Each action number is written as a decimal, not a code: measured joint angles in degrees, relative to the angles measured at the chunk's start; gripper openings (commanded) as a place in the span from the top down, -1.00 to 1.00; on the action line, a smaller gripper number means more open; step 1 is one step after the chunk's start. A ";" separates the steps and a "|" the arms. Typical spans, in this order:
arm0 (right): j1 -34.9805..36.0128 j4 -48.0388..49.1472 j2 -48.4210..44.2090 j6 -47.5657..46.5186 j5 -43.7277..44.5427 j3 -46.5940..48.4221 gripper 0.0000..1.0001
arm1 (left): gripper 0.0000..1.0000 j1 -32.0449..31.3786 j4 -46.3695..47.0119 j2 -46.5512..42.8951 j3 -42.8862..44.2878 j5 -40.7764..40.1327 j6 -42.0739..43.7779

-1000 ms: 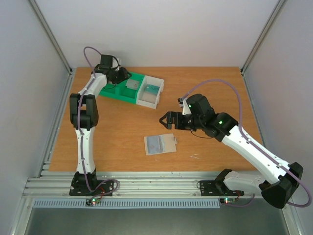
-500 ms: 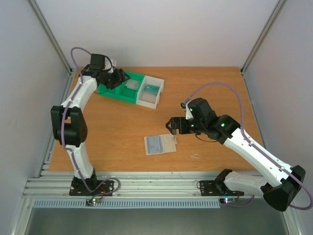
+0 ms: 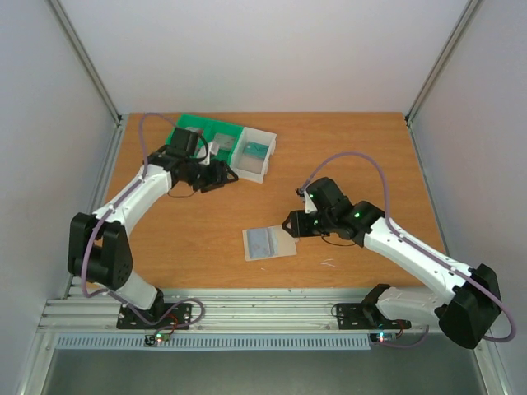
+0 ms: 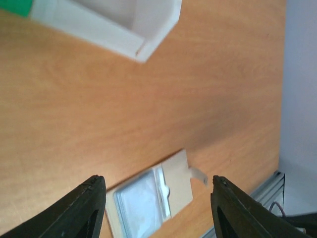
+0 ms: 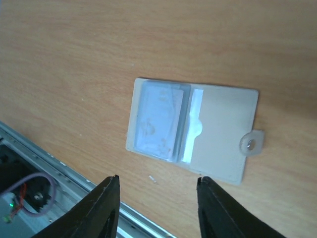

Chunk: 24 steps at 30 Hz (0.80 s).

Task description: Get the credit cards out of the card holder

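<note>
Above the card holder [image 5: 190,131], right tool [image 5: 157,182] parted and empty; left tool [image 4: 158,182] likewise, near the tray [image 4: 99,37].

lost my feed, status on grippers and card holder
Left gripper open, empty. Right gripper open, by card holder. Holder flat, untouched. Path clear.

The flat pale blue-grey translucent card holder [image 3: 269,243] is lying open on the wooden counter [image 3: 189,230] with bare wood running round its left, near and far sides, loads of room. The right arm's fingers [image 5: 104,208] are hanging just by its tab edge, crowding that side. The green-and-white compartment tray [image 3: 250,172] is sitting well apart at the back, the left arm's fingers [image 4: 86,208] hovering just in front of it.
</note>
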 measured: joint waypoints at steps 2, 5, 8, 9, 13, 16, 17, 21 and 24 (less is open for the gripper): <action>0.00 1.79 1.03 0.63 -0.92 -1.40 0.22 | -0.17 -0.96 0.44 -1.90 -3.48 -0.02 -0.17; 0.00 4.46 3.17 1.29 -2.05 -3.19 0.23 | -0.16 -2.03 1.60 -4.72 -8.61 -0.02 -0.96; 0.00 7.04 6.27 2.10 -2.97 -4.55 0.22 | -0.16 -2.80 3.74 -7.08 -13.03 0.70 -1.95; 0.00 7.85 7.41 2.40 -3.39 -4.85 0.22 | -0.15 -3.06 4.39 -7.61 -14.21 1.14 -2.34; 0.00 10.82 12.31 2.95 -5.44 -5.05 0.23 | -0.15 -4.22 7.48 -9.14 -18.14 2.95 -3.82; 0.00 12.63 15.06 3.28 -6.60 -5.05 0.23 | -0.13 -5.03 10.62 -10.56 -21.40 4.57 -5.38; 0.00 13.40 16.13 3.50 -7.04 -5.05 0.24 | -0.11 -5.31 11.69 -11.06 -22.43 5.11 -5.92; 0.00 15.78 19.76 4.37 -8.24 -5.05 0.27 | -0.06 -5.86 16.68 -12.83 -26.84 6.32 -9.03; 0.00 17.73 22.49 5.07 -8.87 -5.05 0.30 | -0.06 -5.97 20.57 -13.62 -30.27 6.95 -11.85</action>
